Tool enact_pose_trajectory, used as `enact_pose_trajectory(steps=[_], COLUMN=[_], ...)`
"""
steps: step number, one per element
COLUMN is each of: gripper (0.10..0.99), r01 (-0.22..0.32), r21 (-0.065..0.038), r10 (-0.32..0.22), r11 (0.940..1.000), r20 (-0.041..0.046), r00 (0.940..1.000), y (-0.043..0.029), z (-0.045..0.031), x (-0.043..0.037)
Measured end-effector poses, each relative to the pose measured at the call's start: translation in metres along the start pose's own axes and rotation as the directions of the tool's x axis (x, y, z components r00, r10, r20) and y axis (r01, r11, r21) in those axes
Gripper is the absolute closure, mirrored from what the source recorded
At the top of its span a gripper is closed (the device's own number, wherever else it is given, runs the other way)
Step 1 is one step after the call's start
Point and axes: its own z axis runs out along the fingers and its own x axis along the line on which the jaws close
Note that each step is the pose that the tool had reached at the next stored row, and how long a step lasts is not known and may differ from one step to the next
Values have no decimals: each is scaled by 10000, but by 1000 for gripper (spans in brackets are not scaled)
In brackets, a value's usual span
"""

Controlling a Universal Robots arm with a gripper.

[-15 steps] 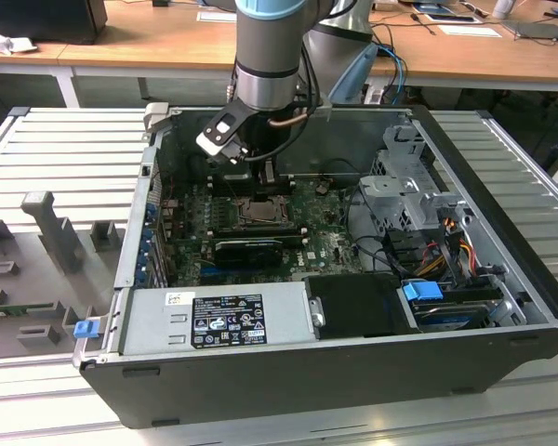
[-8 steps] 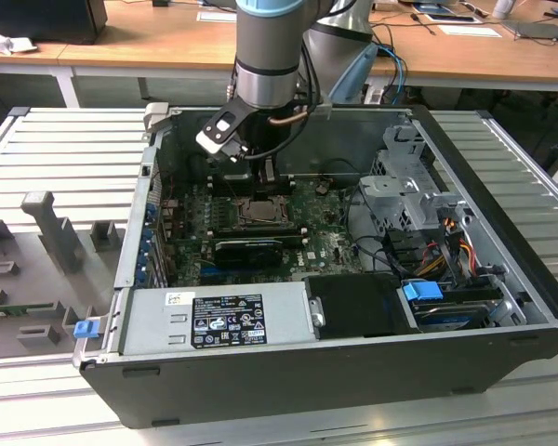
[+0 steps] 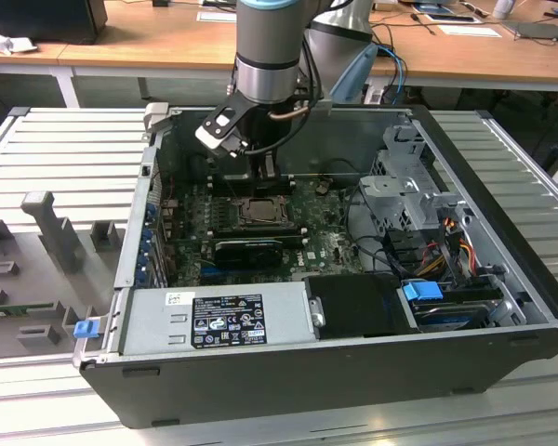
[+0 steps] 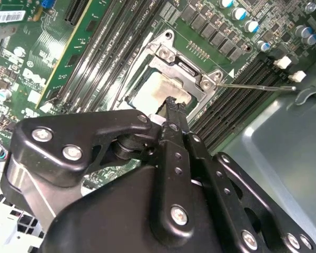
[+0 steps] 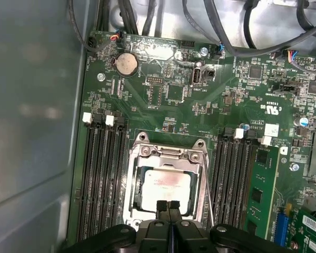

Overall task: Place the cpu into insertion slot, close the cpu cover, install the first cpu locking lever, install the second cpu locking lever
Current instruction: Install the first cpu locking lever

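Black memory slots (image 5: pixel 97 174) are running along both sides of the insertion slot (image 5: pixel 138 184). Between them the silvery-beige cpu (image 5: pixel 163 184) is lying flat and face up. It is square, its edges parallel to those slots. The cpu cover (image 5: pixel 168 154) is sitting lowered, framing it. Over one edge of the chip the gripper (image 5: pixel 167 205) is hovering, fingers pressed together and gripping nothing; contact cannot be told. A thin locking lever (image 4: pixel 253 86) is sticking out sideways beside the socket.
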Motion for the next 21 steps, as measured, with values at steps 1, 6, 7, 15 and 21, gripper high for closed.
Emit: enact_pose_trajectory(steps=[1,6,7,15,21], gripper=[980,980,980,980,980], r01=[-1,5,6,112,892], r21=[0,0,0,0,13], r10=[1,-5,-6,-112,-892], r11=[10000,10000,10000,9999,9960], r20=[0,1,0,3,8], r00=[10000,10000,10000,9999,9960], y=[-3,-22,-25,-54,-55], z=[-16,-125,-142,-229,-229], x=[1,6,6,11,12])
